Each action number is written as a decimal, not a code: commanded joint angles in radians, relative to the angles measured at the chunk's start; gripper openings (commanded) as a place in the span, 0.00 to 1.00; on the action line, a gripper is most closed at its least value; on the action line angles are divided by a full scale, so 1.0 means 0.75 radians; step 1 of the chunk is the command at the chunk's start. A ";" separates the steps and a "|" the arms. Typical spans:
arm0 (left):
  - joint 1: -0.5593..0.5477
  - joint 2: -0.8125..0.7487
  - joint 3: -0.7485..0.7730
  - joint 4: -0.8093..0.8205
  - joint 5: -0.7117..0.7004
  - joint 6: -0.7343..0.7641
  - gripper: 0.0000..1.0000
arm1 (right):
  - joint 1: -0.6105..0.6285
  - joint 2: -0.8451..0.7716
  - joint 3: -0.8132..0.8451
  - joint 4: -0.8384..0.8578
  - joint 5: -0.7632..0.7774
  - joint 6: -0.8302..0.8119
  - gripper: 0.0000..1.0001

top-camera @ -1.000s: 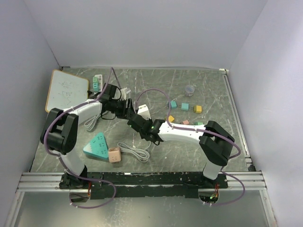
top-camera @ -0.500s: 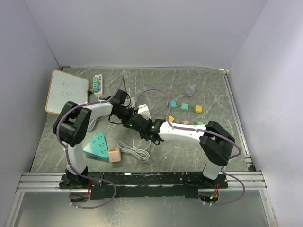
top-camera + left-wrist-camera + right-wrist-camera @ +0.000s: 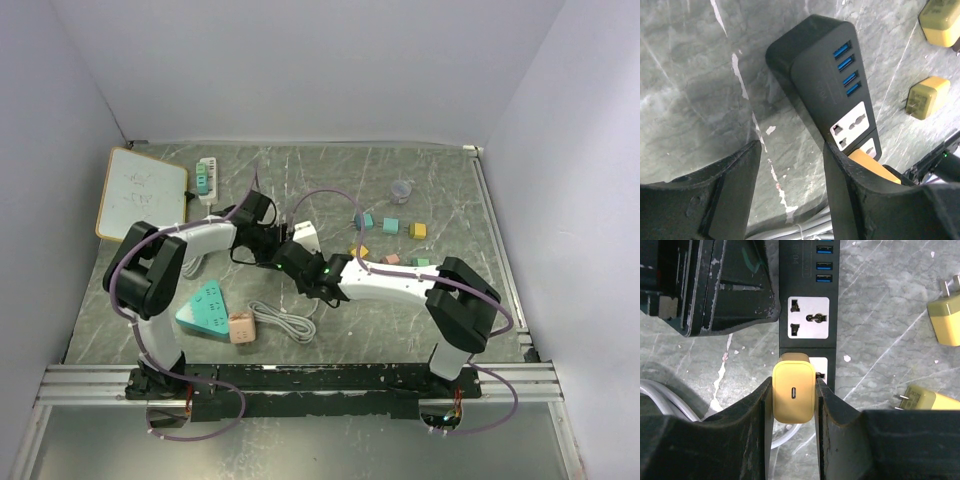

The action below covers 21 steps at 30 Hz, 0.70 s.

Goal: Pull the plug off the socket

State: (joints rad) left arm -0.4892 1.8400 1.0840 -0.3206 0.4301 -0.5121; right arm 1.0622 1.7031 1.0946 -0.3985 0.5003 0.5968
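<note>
Now, set for the pull

Our right gripper (image 3: 793, 405) clamps the rounded yellow plastic plug (image 3: 793, 392), which is seated in the long black plastic power strip (image 3: 809, 347). Beyond, our left gripper (image 3: 790, 190) stands open and empty just beside it, probably for bracing.

Left tool (image 3: 792, 150) crowds socket strip (image 3: 820, 75); other flank open.

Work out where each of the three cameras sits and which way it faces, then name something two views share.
Top external: above and behind, facing down at the table; both arms show whole.
Left wrist: on the left arm, facing down at the black power strip; its open jaws frame the view.
Right wrist: on the right arm, facing down at the yellow plug, clamped in its jaws.
Shared: both wrist views show the strip and that plug.
</note>
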 commanded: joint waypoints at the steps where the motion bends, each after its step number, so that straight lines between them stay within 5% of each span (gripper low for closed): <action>1: -0.075 -0.073 -0.082 0.114 -0.202 -0.165 0.62 | -0.001 -0.067 -0.025 0.079 -0.003 0.014 0.00; 11: -0.185 -0.030 -0.297 0.223 -0.476 -0.241 0.53 | -0.001 -0.076 0.025 0.083 0.004 -0.029 0.00; 21: -0.199 -0.042 -0.414 0.264 -0.558 -0.256 0.53 | -0.004 -0.121 0.092 0.195 -0.019 -0.104 0.00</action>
State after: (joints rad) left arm -0.6270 1.7195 0.8444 -0.0170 0.1623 -0.7341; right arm 1.0538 1.6695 1.1080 -0.3832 0.5129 0.5438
